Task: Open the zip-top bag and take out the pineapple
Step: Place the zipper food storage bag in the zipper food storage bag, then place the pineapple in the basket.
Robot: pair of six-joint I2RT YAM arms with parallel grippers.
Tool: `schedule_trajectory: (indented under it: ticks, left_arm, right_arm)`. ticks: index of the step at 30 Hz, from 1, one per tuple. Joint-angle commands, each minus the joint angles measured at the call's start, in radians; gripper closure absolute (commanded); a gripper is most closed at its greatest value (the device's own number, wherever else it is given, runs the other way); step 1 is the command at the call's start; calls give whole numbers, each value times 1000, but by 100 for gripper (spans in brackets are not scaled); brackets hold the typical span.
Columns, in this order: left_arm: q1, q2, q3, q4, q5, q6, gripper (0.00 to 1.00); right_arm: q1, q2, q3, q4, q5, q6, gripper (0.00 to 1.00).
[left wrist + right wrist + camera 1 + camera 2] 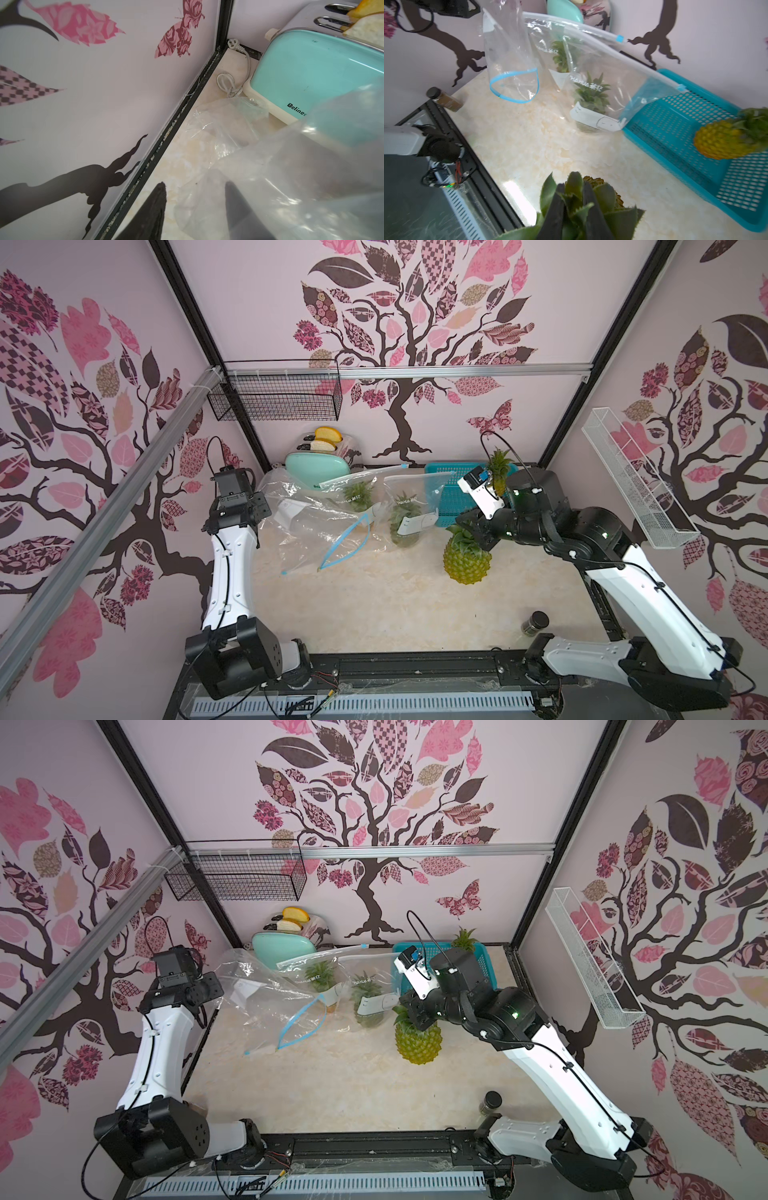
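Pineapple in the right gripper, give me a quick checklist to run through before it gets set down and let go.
1. Fruit out: ok, the pineapple is outside the open bag and apart from it.
2. Hold: ok, the right gripper is shut on the pineapple's leaves.
3. Base resting on the table: not yet.
4. Landing spot: ok, bare table around the pineapple; the jar stands well apart.
5. Other arm free of the bag: cannot tell; the left gripper is open, but plastic lies over one finger.
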Motion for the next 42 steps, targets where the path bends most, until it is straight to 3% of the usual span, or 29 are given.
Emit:
schedule_trajectory:
  ticks: [1, 5, 7, 15, 22, 34, 42]
  left_arm:
    - [4, -39, 12, 76, 15, -17, 36]
    - [4, -73, 57, 45, 68, -23, 33]
    - [3, -106, 54, 50, 127, -42, 27]
    - [4, -202, -9, 62, 258, -99, 24]
    - [4, -208, -39, 74, 275, -107, 24]
    - [3, -234, -63, 75, 313, -113, 25]
    - [2, -260, -109, 103, 321, -124, 25]
  right_arm:
    - [-49, 40, 60, 80, 136, -24, 100]
    - [-115, 134, 117, 149, 203, -41, 100]
    - [-157, 198, 168, 176, 205, -51, 100]
    - [-286, 434, 362, 280, 202, -78, 100]
    - [-360, 565, 446, 382, 181, -96, 100]
    - [-466, 653, 258, 740, 37, 7, 100]
    - [-496, 755, 238, 843, 27, 17, 100]
